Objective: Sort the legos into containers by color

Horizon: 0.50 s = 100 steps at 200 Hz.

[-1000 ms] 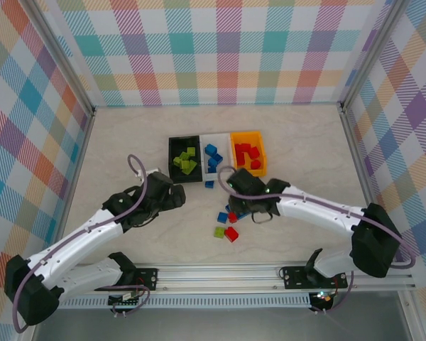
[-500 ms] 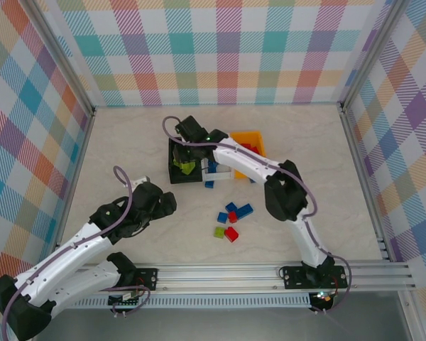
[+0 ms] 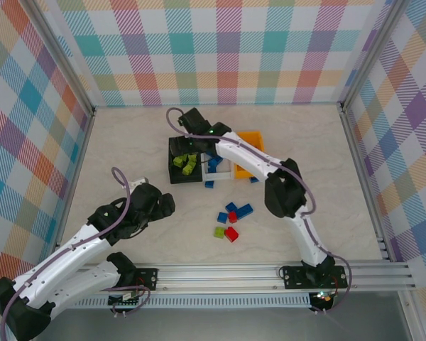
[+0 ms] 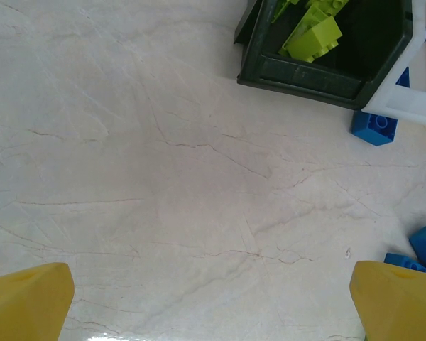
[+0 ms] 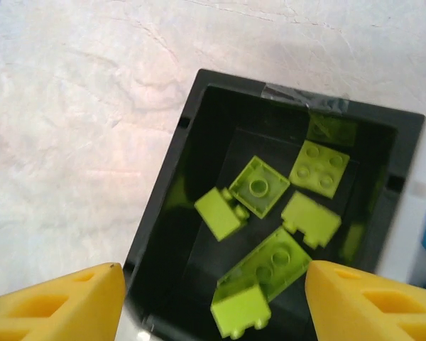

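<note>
We see the right fingers [image 5: 211, 278] spread apart with nothing between them, over the black bin [image 5: 163, 192], where green bricks [image 5: 319, 167] lie at mixed angles. In the top view that bin, the white bin [image 3: 221, 173] and the orange bin [image 3: 254, 136] sit side by side mid-frame, their long sides running up the frame. The left fingers [image 4: 211, 284] are released too, over bare worktop [image 4: 163, 177]. Loose bricks [image 3: 232, 217] lie lower right of the bins with open room around them. One blue brick [image 4: 374, 128] sits just beside the white bin's corner.

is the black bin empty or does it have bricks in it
Not empty: several lime green bricks lie inside the black bin.
</note>
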Each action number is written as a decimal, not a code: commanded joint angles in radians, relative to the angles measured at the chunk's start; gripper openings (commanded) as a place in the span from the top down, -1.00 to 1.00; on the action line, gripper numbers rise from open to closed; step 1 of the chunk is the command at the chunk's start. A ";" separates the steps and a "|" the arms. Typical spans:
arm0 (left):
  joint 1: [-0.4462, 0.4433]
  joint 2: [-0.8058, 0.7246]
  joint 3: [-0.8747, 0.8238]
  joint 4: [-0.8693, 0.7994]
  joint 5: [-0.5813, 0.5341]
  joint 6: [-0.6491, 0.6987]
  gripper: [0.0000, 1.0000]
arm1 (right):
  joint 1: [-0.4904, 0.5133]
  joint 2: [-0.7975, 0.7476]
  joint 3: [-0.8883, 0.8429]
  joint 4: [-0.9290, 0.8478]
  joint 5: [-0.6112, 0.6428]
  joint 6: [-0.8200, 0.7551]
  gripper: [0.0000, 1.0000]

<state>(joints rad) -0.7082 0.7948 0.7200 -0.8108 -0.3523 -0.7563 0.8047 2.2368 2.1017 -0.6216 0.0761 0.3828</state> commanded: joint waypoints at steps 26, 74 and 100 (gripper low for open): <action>0.006 0.007 0.007 0.007 0.003 -0.004 -1.00 | 0.041 -0.406 -0.451 0.159 -0.020 -0.018 -0.40; 0.006 0.033 0.001 0.057 0.007 0.013 -1.00 | 0.098 -0.728 -0.940 0.154 0.001 0.044 -0.42; 0.006 0.075 0.016 0.074 0.018 0.022 -1.00 | 0.148 -0.794 -1.117 0.104 0.014 0.114 -0.43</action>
<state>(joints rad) -0.7082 0.8387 0.7200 -0.7692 -0.3485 -0.7513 0.9173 1.4792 1.1023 -0.4698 0.0704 0.4232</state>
